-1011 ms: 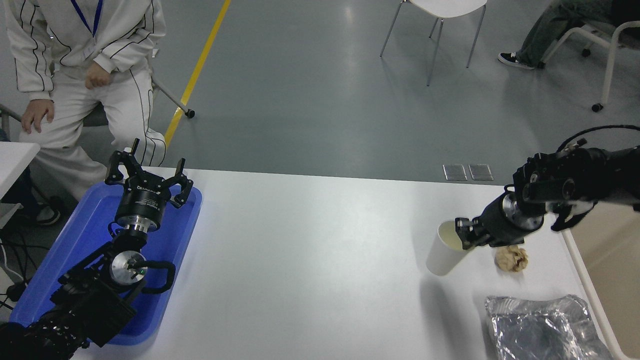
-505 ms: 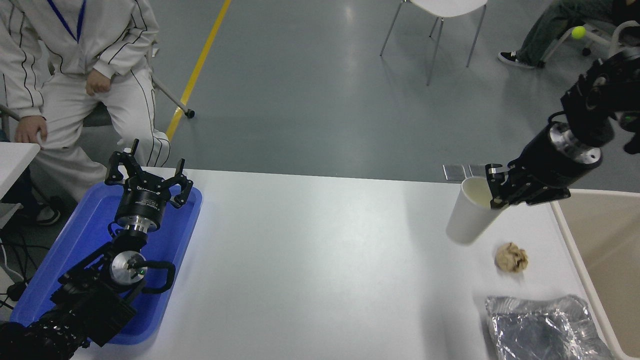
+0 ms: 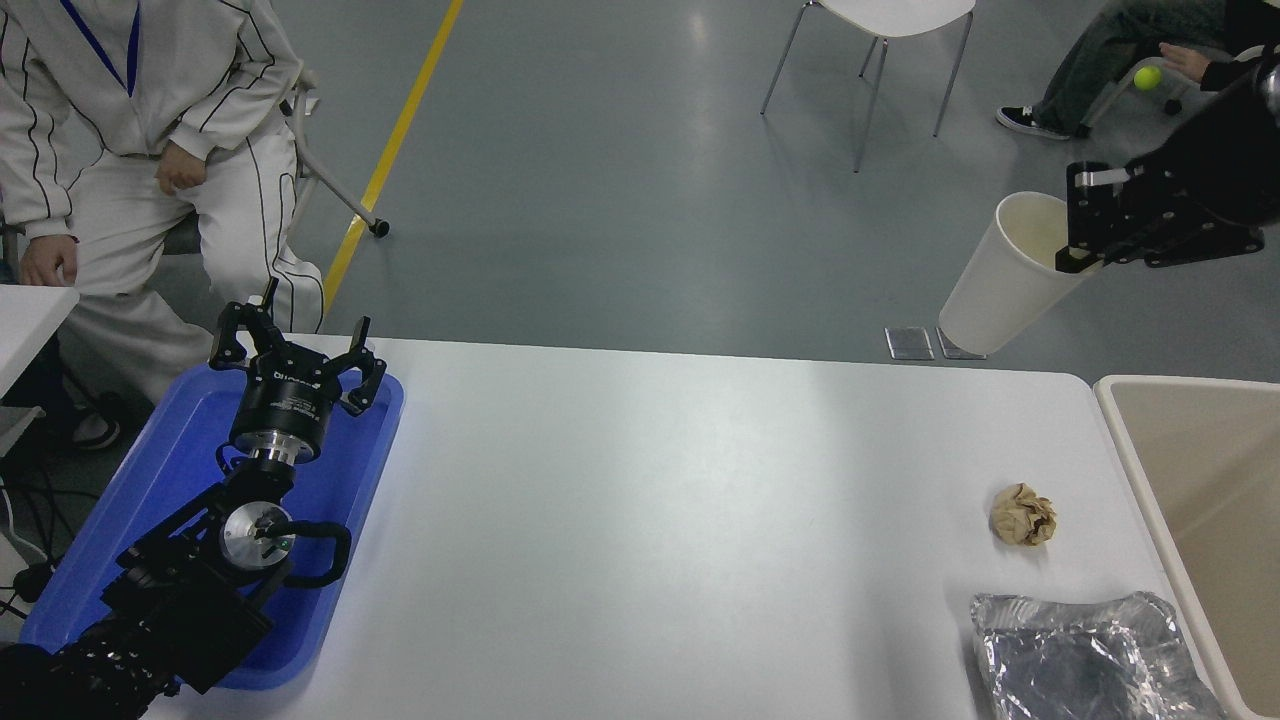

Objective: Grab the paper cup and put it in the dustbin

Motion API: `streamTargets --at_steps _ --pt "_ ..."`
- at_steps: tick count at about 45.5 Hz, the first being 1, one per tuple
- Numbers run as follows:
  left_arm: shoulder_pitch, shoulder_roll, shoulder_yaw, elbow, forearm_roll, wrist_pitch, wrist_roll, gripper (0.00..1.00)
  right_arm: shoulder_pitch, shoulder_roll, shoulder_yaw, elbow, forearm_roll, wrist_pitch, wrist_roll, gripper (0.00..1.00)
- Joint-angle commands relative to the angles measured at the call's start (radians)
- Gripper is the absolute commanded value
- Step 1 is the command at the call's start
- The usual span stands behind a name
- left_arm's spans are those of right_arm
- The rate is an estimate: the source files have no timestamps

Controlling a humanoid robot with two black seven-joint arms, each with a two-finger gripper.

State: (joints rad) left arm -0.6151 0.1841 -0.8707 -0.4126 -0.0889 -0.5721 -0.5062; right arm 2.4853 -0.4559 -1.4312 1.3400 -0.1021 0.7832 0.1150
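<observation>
At the upper right of the frame the right end effector (image 3: 1078, 220) is clamped on the rim of the paper cup (image 3: 1005, 275), one finger inside the mouth and the other outside against the wall. The cup hangs in the air, tilted, with its open cream-coloured mouth toward the upper right and its closed base toward the lower left. It is well above the bench (image 3: 650, 500), seen against the grey floor beyond the far edge, and up and to the left of the dustbin (image 3: 1135, 440). The black arm behind the end effector runs off the right edge of the frame.

The dustbin stands at the right edge of the frame, just beside the bench's right end; its pale rim and beige inside show, and only part of it is in view.

On the bench, toward the lower right, a crumpled brown paper ball (image 3: 1023, 514) lies near the dustbin's side, and below it a crinkled silver foil bag (image 3: 1085, 655) reaches the bottom edge.

At the lower left the left end effector (image 3: 298, 350) is parked with its fingers spread wide, holding nothing, over a blue tray (image 3: 355, 490) on the bench's left end.

At the upper left a person in white clothes (image 3: 150, 120) sits beyond the bench, and a white chair (image 3: 880, 20) stands at the top centre.
</observation>
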Motion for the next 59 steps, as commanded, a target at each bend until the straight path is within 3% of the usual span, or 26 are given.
streamTargets --at_steps 1,21,41,50,59 --pt "0.000 0.000 0.001 0.000 0.000 0.000 0.000 1.00 0.029 -0.009 -0.018 0.005 -0.004 0.002 0.000 0.00" --pt "0.000 0.000 -0.001 0.000 0.000 0.000 0.000 1.00 -0.016 -0.023 -0.138 -0.019 0.004 0.002 -0.001 0.00" --pt "0.000 0.000 0.001 0.000 0.000 0.000 0.000 1.00 -0.229 -0.369 -0.172 -0.283 -0.137 0.002 -0.001 0.00" --pt "0.002 0.000 0.001 0.001 0.000 0.000 0.000 1.00 -0.439 -0.415 -0.115 -0.446 -0.130 0.002 0.000 0.00" --pt "0.002 0.000 0.001 0.001 0.000 0.000 0.000 1.00 -0.733 -0.471 0.103 -0.645 -0.122 0.002 -0.001 0.00"
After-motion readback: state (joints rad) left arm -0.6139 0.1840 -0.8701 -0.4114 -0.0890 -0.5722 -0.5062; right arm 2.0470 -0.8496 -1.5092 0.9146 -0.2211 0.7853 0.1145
